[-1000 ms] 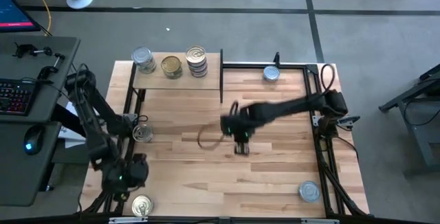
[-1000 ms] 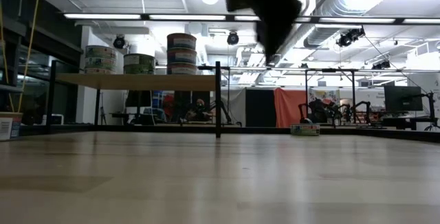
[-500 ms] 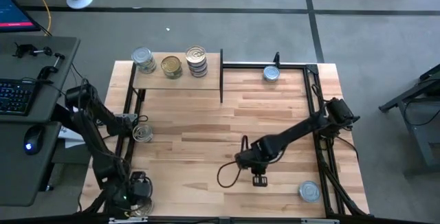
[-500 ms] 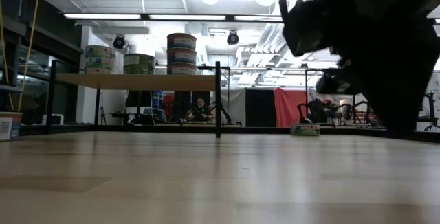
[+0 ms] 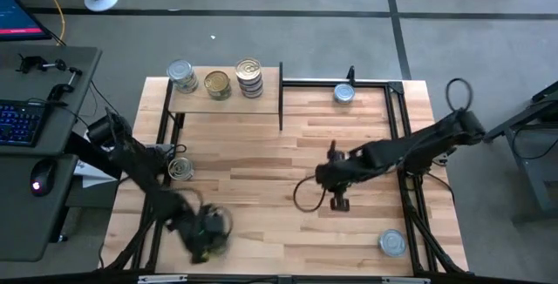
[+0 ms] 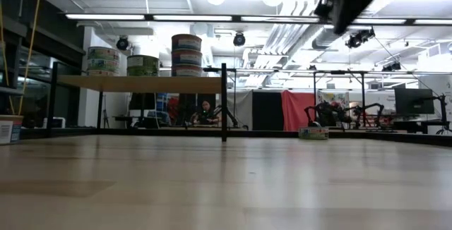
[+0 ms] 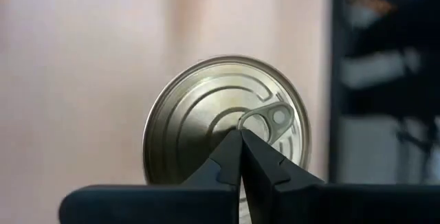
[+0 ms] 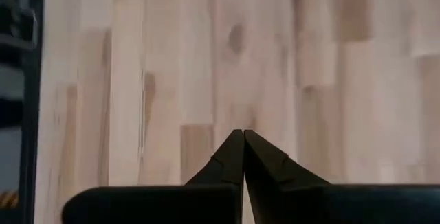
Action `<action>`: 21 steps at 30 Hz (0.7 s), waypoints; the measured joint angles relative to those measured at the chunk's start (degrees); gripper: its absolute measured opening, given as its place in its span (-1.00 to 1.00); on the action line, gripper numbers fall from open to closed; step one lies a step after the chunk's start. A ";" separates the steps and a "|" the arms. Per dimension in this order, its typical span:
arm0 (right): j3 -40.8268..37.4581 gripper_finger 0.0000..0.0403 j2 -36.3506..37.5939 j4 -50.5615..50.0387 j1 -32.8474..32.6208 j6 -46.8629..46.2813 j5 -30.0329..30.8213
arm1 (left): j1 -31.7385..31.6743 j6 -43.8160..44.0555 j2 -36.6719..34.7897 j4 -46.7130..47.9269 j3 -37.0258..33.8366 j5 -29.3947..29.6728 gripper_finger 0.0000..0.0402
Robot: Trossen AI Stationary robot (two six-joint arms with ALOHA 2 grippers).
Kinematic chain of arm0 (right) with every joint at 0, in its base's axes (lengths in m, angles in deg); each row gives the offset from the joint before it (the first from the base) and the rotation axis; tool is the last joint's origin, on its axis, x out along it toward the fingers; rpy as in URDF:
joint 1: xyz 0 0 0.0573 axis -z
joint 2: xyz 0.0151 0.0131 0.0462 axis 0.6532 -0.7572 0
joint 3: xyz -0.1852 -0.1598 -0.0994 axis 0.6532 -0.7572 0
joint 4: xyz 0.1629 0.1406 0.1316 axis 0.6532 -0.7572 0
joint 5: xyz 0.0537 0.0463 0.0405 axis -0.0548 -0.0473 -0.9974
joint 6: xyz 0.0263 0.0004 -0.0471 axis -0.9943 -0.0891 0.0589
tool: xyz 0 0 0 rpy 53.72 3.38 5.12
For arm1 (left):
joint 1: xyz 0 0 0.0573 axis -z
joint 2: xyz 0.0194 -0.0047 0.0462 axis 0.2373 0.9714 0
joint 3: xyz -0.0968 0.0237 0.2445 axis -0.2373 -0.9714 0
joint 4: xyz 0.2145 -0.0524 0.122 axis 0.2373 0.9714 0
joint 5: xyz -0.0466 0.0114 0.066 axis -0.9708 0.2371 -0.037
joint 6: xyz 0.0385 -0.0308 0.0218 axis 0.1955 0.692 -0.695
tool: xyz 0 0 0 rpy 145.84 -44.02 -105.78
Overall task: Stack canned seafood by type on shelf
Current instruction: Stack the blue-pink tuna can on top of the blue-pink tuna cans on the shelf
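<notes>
The shelf (image 5: 222, 103) stands at the table's far left and carries canned seafood: a silver-blue-topped tin (image 5: 182, 75), a gold-topped tin (image 5: 217, 84) and a stack (image 5: 249, 78). My left gripper (image 5: 207, 232) is shut near the table's near left. Its tips point down at a gold-topped tin (image 7: 206, 114) with a pull tab. In the high view the gripper hides this tin. My right gripper (image 5: 338, 203) is shut over bare wood at mid-table, holding nothing. My left gripper's shut fingertips (image 7: 240, 141) stand in front of the tin's top, beside the pull tab (image 7: 269, 117), coming from above and slanting down. I cannot tell whether they touch it.
Loose tins rest on the table: one at the left by the black frame (image 5: 181, 169), one at the far side (image 5: 343, 93), one near the right corner (image 5: 392, 243). Black frame bars (image 5: 281, 97) edge the shelf and table. A desk with a keyboard (image 5: 22, 118) stands to the left.
My left gripper has gone toward the table's near edge, then right, and has sunk over the gold-topped tin. My right gripper has swung from mid-table toward the near right, then come back a little toward the far edge and risen.
</notes>
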 joint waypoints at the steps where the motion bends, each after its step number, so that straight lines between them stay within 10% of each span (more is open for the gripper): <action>1: 0.00 -1.00 1.50 0.04 0.49 0.00 0.51 | -2.44 -3.04 0.02 -0.57 -0.02 1.52 -1.00; 7: 0.00 -1.00 6.85 -0.10 2.83 0.18 3.15 | -17.87 -22.57 1.43 -6.00 -0.34 12.24 -1.00; 13: -0.07 -1.00 7.03 -0.01 3.44 2.64 5.40 | -31.04 -34.51 8.76 -21.74 1.33 8.26 -1.00; 21: -8.05 -1.00 6.94 11.18 3.61 -2.06 -0.57 | -34.13 -45.47 9.64 -6.71 13.82 4.10 -1.00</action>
